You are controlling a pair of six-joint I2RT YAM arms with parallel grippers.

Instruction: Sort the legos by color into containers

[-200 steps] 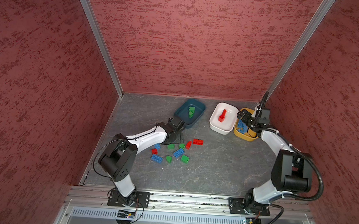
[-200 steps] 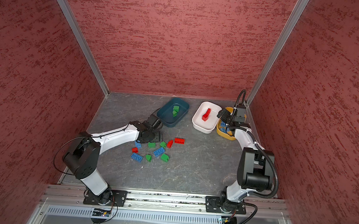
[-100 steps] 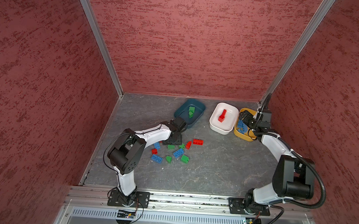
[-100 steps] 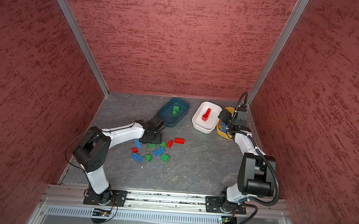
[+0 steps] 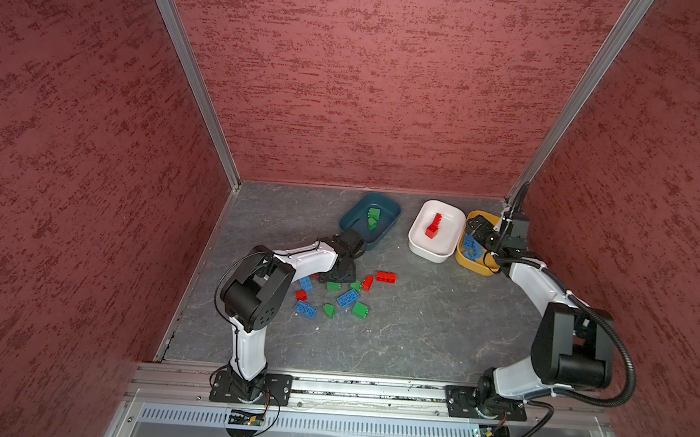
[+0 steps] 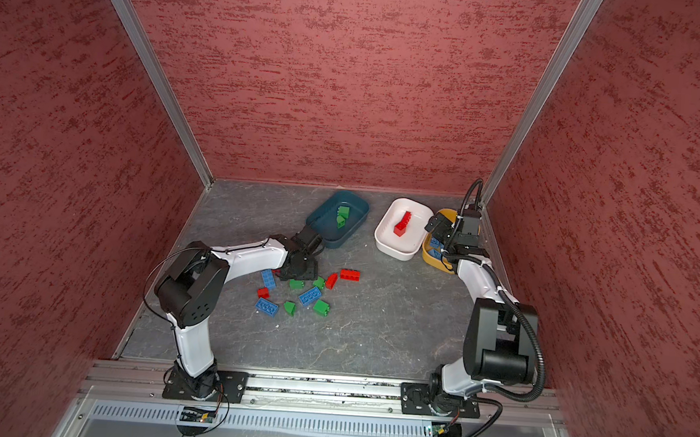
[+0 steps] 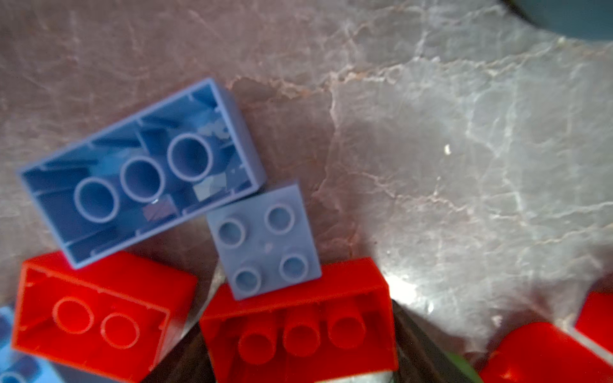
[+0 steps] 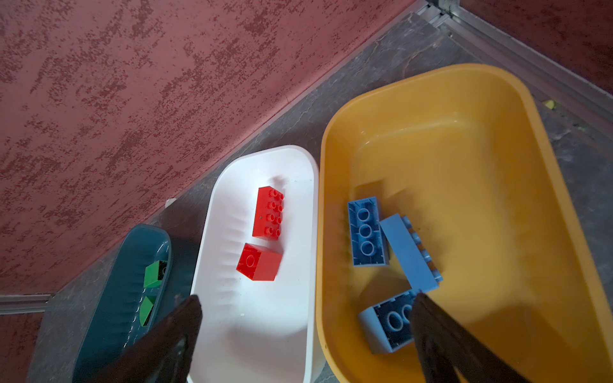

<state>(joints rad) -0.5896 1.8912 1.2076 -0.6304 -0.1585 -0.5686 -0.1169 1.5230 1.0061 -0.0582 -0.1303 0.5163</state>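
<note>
1. While loose legos (image 5: 347, 298) are lying scattered on the grey table (image 5: 416, 336), the left gripper (image 5: 338, 276) is reaching into the pile's far edge, its jaws starting to close around a red brick (image 7: 298, 331).
2. Farther back, green bricks (image 5: 373, 219) are sitting in the teal tub (image 5: 354, 222), red bricks (image 5: 434, 226) in the white tub (image 5: 450, 221), blue bricks (image 8: 366, 232) in the yellow tub (image 8: 464, 149).
3. Over the last two, the right gripper (image 8: 306, 298) is hovering, jaws spread wide and empty.

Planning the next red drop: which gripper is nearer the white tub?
Right. The right gripper hangs over the rim where white tub meets yellow tub; the left gripper is among the loose bricks, farther off.
</note>
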